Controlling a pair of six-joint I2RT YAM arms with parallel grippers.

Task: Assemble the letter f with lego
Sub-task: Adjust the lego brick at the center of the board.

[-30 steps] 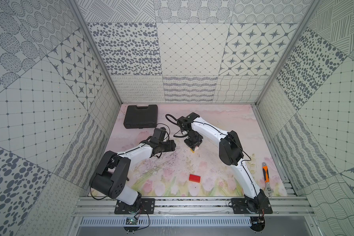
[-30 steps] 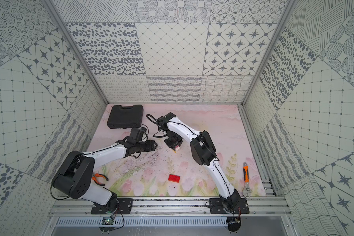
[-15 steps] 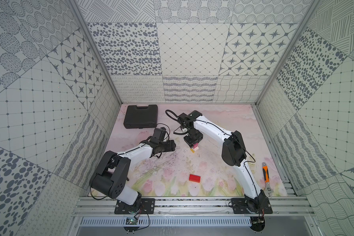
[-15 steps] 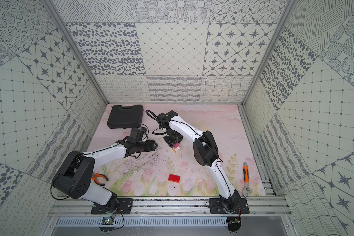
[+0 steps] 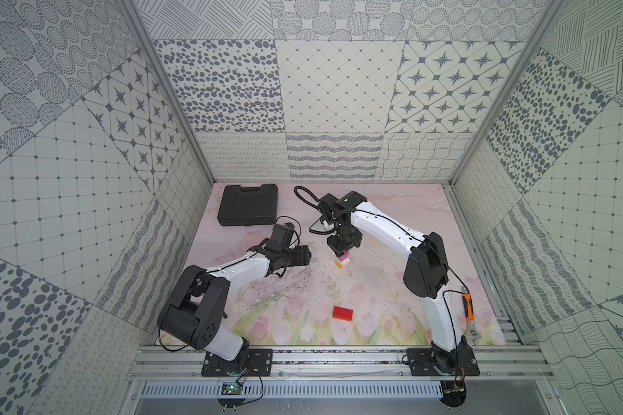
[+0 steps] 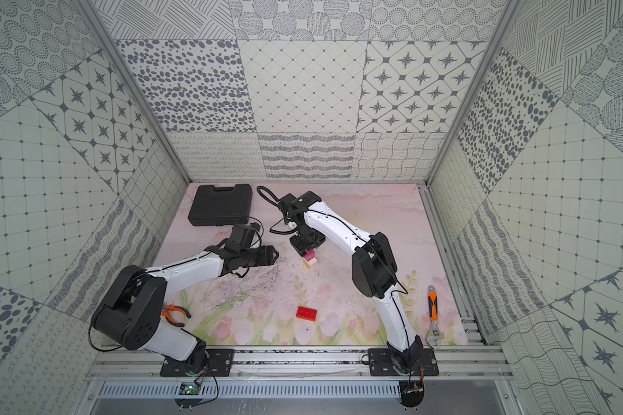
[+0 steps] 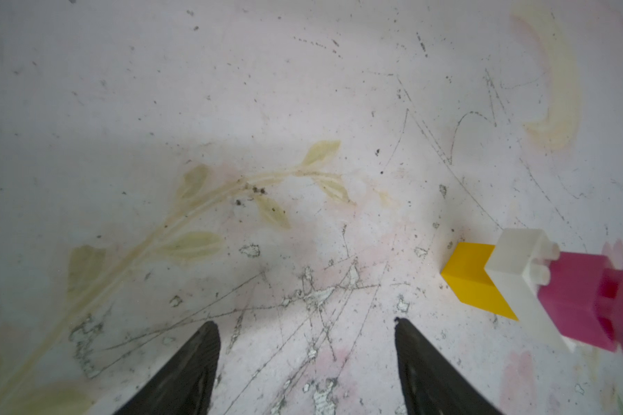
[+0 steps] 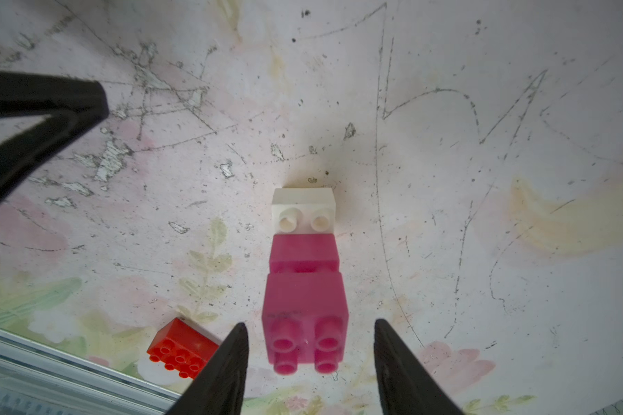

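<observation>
Floral mat [image 7: 231, 107]: yellow brick [image 7: 472, 280] shows in left wrist view, hidden in right's; both jaws apart

A floral mat [image 5: 392, 215] with pink and green flowers, scratched and scuffed grey towards the middle, covers the floor. A black case [image 5: 248, 209] lies shut and flat at 11 o'clock on the mat, near the back wall. A wrench [image 5: 467, 309] with an orange handle lies at 4 o'clock by the mat's edge, its metal head towards 6 o'clock. Orange-handled pliers [image 6: 175, 313] show in a top view at 8 o'clock. Patterned grey-and-white panels [image 5: 335, 86] wall the space. An aluminium rail [image 5: 339, 359] runs along 6 o'clock.
</observation>
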